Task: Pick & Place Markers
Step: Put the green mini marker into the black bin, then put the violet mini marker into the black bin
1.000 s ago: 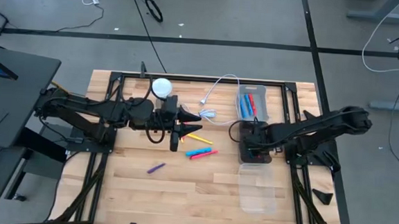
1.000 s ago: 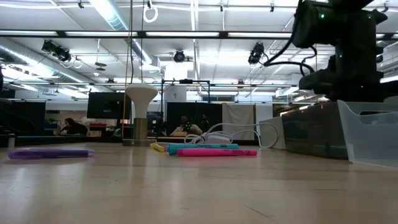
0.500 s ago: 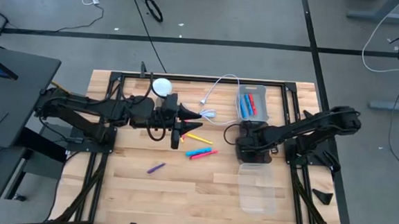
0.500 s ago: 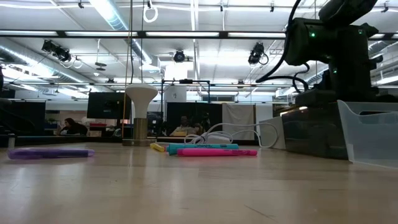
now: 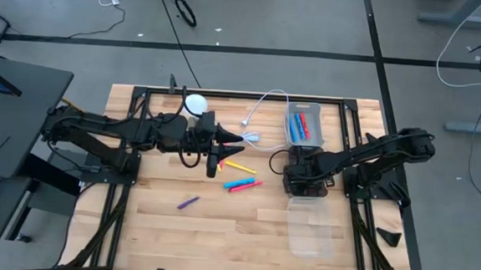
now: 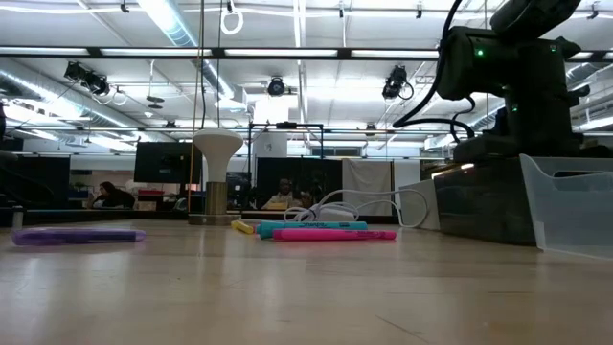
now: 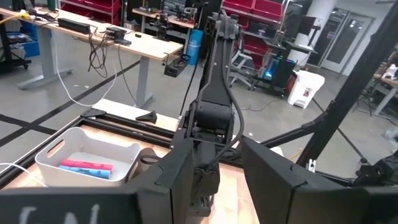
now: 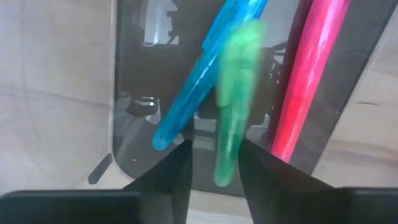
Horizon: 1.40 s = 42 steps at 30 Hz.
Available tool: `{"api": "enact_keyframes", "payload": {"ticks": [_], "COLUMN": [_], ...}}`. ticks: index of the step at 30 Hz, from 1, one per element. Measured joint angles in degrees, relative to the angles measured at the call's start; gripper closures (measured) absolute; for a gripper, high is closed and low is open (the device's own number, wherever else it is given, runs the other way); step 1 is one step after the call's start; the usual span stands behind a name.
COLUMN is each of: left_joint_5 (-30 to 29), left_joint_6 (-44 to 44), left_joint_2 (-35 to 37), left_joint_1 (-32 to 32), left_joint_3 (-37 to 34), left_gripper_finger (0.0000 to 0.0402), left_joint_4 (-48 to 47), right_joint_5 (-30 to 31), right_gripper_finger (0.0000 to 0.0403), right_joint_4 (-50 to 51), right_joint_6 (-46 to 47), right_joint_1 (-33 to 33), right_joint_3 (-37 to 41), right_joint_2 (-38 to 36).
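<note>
My right gripper points down over the near end of the grey bin, open. In the right wrist view a green marker shows blurred between its spread fingers, above a blue marker and a pink marker on the bin's floor. On the table lie a yellow marker, a blue and a pink marker and a purple marker. My left gripper waits level above the table's middle, open with nothing between its fingers. My right gripper has the green marker's lower end standing between its spread fingers, which point down from above. Whether either finger touches the marker I cannot tell.
A clear bin stands near the front edge, just in front of the grey one. A white cable loops at the far middle. A white round-topped stand rises at the back, beside my left arm.
My right gripper has sunk a little toward the grey bin and then kept still. The markers on the table have stayed where they were.
</note>
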<state>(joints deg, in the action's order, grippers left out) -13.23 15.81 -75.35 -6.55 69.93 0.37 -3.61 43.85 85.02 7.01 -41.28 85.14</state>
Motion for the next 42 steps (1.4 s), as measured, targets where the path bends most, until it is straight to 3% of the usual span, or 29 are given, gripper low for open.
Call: {"api": "enact_keyframes", "payload": {"ticks": [6, 18, 27, 37, 42], "left_joint_5": [-0.01, 0.00, 0.00, 0.00, 0.02], "left_joint_6": [-0.03, -0.09, 0.04, 0.49, 1.80], "left_joint_2": [0.00, 0.00, 0.00, 0.00, 0.00], "left_joint_1": [0.02, 0.00, 0.00, 0.00, 0.00], "left_joint_3": [0.00, 0.00, 0.00, 0.00, 0.00], "left_gripper_finger": [0.0259, 0.0259, 0.0259, 0.0259, 0.0259], "left_joint_4": [0.00, 0.02, 0.02, 0.02, 0.02], "right_joint_5": [-0.49, 0.00, 10.46, 16.09, 16.71], "right_gripper_finger": [0.0258, 0.0281, 0.0292, 0.0291, 0.0291], "right_joint_4": [-0.12, 0.46, 0.18, -6.10, -14.50], "right_joint_6": [-0.18, -0.24, -4.81, -21.37, -31.00], "right_joint_1": [0.00, -0.09, -0.09, -0.07, -0.07], "right_joint_3": [0.00, 0.00, -0.07, -0.07, -0.07], "right_joint_2": [-0.89, -9.55, -22.12, -28.22, -28.30]}}
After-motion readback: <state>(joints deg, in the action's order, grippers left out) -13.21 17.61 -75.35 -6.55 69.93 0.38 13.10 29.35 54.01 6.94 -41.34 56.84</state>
